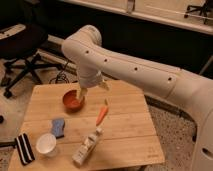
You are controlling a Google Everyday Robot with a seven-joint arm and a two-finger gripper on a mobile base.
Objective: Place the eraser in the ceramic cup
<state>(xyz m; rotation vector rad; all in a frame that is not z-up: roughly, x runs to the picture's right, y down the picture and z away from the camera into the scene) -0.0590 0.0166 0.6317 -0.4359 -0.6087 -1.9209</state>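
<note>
Eraser (24, 148) is lying flat on the table (130, 135) by the left edge, near the front-left corner. Its long axis is running roughly along that left edge, tilted a little, with the far end pointing toward the back of the table and the near end toward the front; the white stripes are running the same way. Ceramic cup (46, 144) is standing upright just beside the eraser on its right, mouth up; can't tell if the two are touching. Blue sponge block (58, 127) is sitting just behind the cup. Red-orange bowl (73, 100) is sitting farther back, toward the back-left part of the table. Carrot (102, 114) is lying near the table middle, its leafy end pointing back. White bottle (87, 146) is lying on its side near the front edge, right of the cup. White arm (145, 75) is reaching in from the right, bending at a big elbow joint above the back of the table, the wrist pointing straight down. Gripper (92, 89) is hanging over the back part of the table, just right of the bowl and well apart from the eraser and cup. Jaws are standing spread wide, gripping nothing, the left fingertip (81, 93) sitting well above the bowl's height. Black office chair (22, 42) is standing on the floor behind the back-left corner.
</note>
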